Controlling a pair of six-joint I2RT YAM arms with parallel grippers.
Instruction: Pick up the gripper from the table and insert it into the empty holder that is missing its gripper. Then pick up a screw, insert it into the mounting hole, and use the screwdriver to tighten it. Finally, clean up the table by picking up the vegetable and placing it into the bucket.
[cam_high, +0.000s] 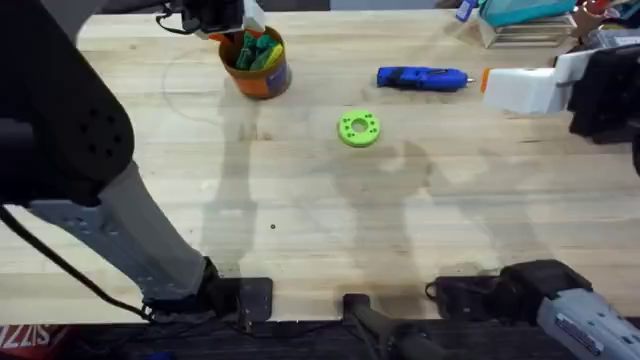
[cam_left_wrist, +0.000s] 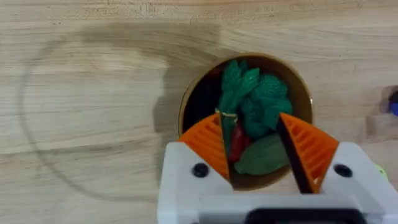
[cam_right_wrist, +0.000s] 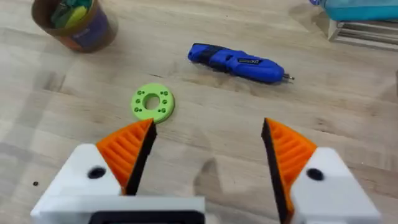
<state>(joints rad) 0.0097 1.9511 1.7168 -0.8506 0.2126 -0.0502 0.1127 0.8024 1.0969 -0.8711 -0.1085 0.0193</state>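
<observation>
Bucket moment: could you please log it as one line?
left claw open above bucket | vegetable in bucket | right claw open | screwdriver on table

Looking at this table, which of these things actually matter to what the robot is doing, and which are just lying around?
Part of the job:
- the bucket, with green toy pieces inside
- the screwdriver, lying on the table
- the left gripper, open above the bucket
- the right gripper, open over the table
- the green ring-shaped disc

Just lying about:
- the teal box at the table's far edge
</observation>
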